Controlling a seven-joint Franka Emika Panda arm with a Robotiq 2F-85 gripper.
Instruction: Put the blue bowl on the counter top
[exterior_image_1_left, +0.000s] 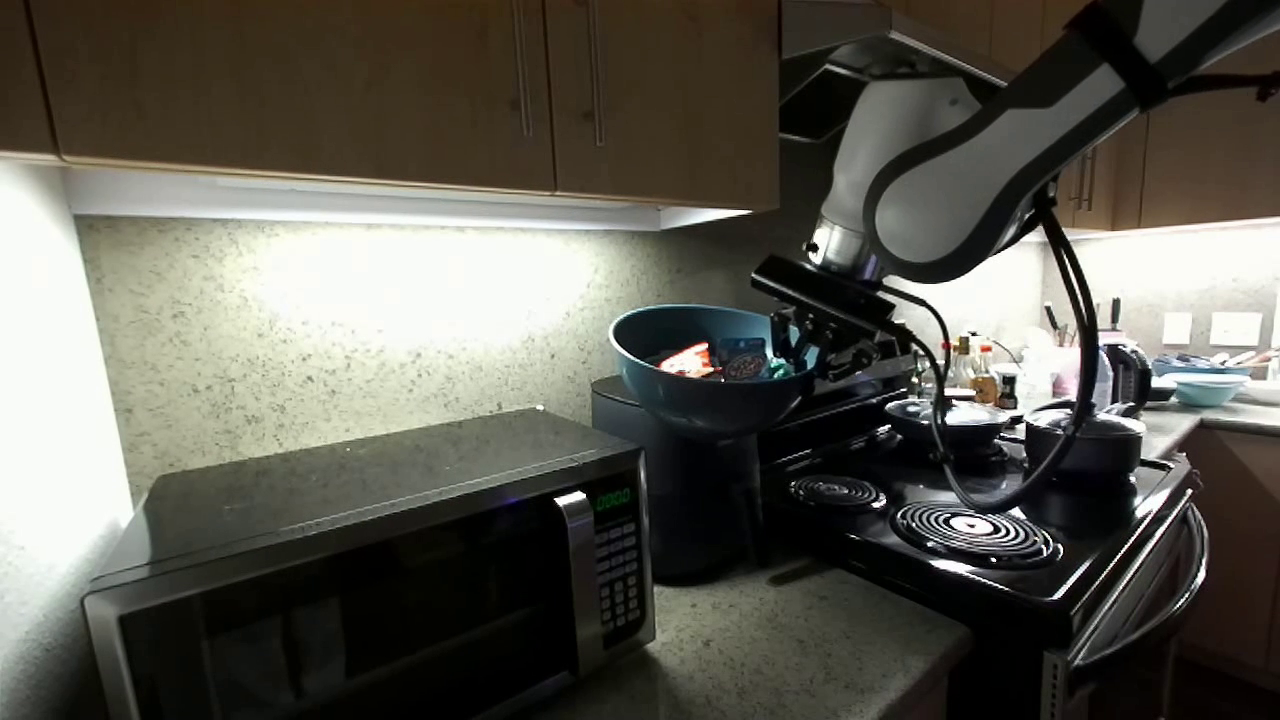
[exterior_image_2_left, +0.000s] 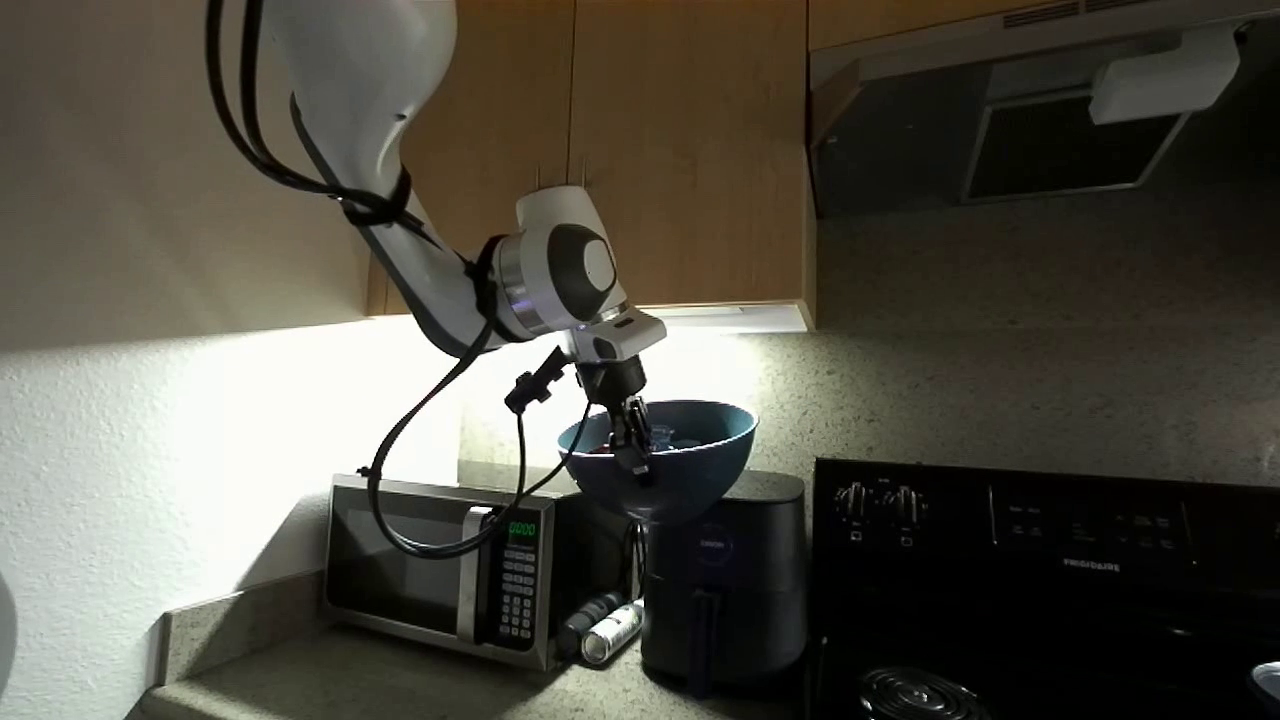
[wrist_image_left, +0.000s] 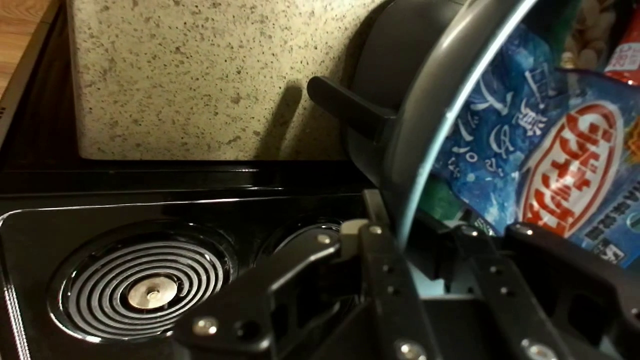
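Note:
The blue bowl (exterior_image_1_left: 705, 405) is deep and teal, with colourful snack packets inside. It also shows in an exterior view (exterior_image_2_left: 705, 485), where its base hangs lower than the black air fryer's top, in front of it. It looks slightly tilted. My gripper (exterior_image_1_left: 806, 350), also in an exterior view (exterior_image_2_left: 633, 455), straddles the bowl's rim. In the wrist view the gripper (wrist_image_left: 410, 240) has a finger outside and a finger inside the bowl (wrist_image_left: 417, 120), apparently closed on the rim. The speckled counter top (exterior_image_1_left: 790, 640) lies below, in front of the air fryer, and in the wrist view (wrist_image_left: 200, 75).
The air fryer (exterior_image_2_left: 725, 590) stands on the counter between the microwave (exterior_image_2_left: 430, 570) and the black stove (exterior_image_1_left: 975, 535). Two cans (exterior_image_2_left: 612, 632) lie beside it. A dark pot (exterior_image_1_left: 1085, 450) and a lidded pan (exterior_image_1_left: 945, 420) stand on the stove. Wooden cabinets (exterior_image_1_left: 300, 90) hang above.

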